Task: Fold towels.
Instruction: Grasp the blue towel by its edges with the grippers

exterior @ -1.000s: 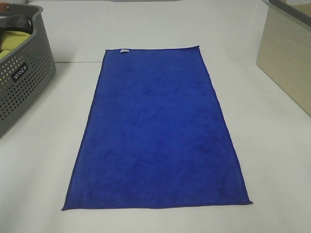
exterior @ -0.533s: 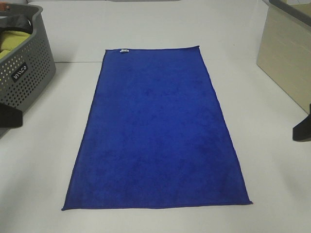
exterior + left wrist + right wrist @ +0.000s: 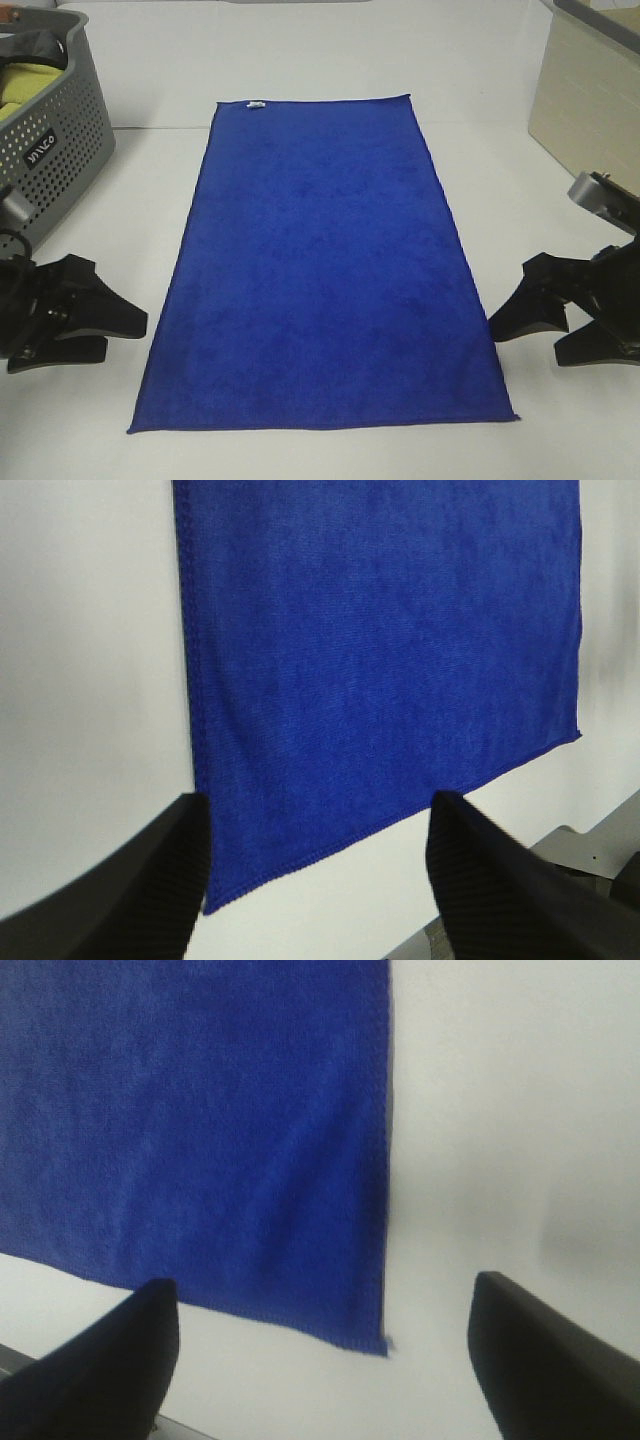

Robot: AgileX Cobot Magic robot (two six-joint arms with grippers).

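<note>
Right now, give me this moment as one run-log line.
phase: pre-grasp | towel: flat, unfolded | left gripper: open, empty, by near-left corner | right gripper: open, empty, by near-right corner

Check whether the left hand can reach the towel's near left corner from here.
Probably yes: the left hand is open beside the towel, and nothing lies between it and that flat near left corner.
</note>
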